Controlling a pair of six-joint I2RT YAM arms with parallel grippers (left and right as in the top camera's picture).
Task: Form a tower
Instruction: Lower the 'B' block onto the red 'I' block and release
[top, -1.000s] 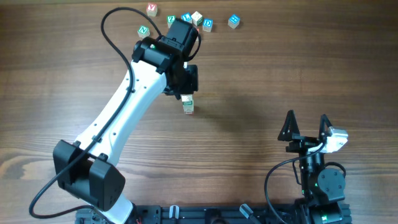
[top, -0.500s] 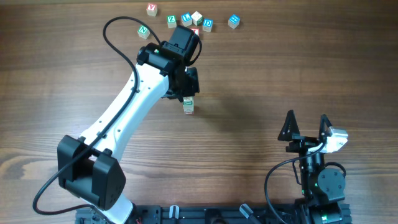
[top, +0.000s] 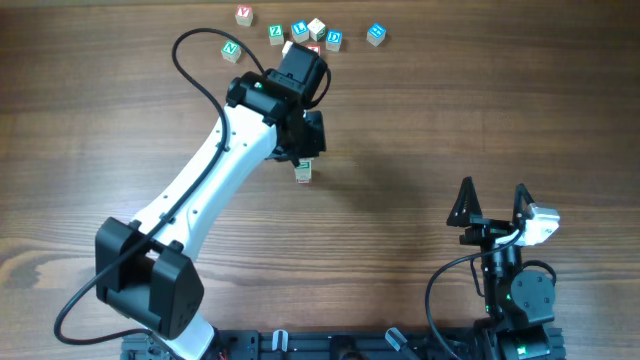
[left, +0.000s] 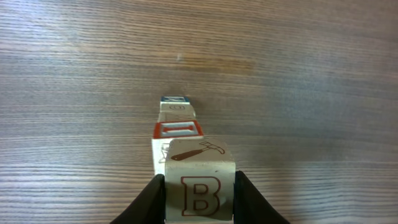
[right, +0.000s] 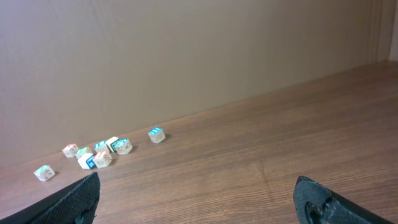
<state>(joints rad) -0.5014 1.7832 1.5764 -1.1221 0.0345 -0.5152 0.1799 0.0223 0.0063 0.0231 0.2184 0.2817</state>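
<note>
My left gripper (left: 200, 198) is squeezing a wooden cube (left: 199, 160) with a B and a hammer on it. That cube is right by the top of the tower (left: 178, 129), and I cannot tell if they touch. The tower stands near the middle of the table (top: 480, 110). My right gripper (top: 492, 203) sits by the near edge with its jaws wide apart and nothing in them. Some loose cubes (top: 334, 40) lie in a bunch at the far side.

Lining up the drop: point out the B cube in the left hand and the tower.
B cube (left: 200, 194): left wrist view, middle of its lettered face.
tower (left: 178, 129): left wrist view, its red-framed face.
</note>
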